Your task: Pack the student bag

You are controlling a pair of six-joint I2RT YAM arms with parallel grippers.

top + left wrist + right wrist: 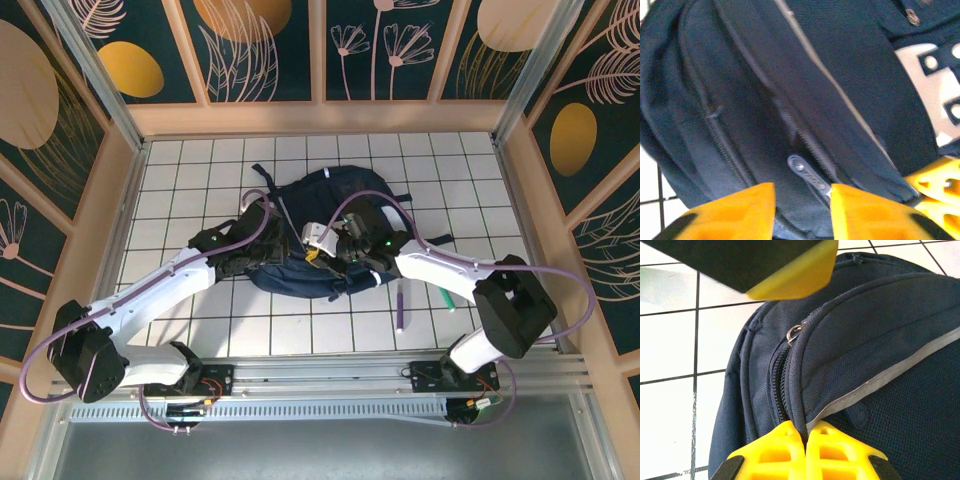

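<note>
The student bag (330, 215), navy with a light grey strip along a seam, lies flat on the white tiled table. My left gripper (272, 232) hovers over its left side. In the left wrist view its yellow fingers (730, 212) stand partly apart with a hump of bag fabric seen through the gap, and a dark zip pull (809, 175) there shows beside the right finger. My right gripper (806, 432) is shut on the bag's piped seam beside a zip, near a metal slider ring (795, 332). From above, the right gripper (342, 250) sits at the bag's near middle.
A purple pen (402, 305) and a green pen (447, 297) lie on the tiles right of the bag, under the right arm. Wooden walls (120, 200) fence the table. Bare tiles lie left of and behind the bag.
</note>
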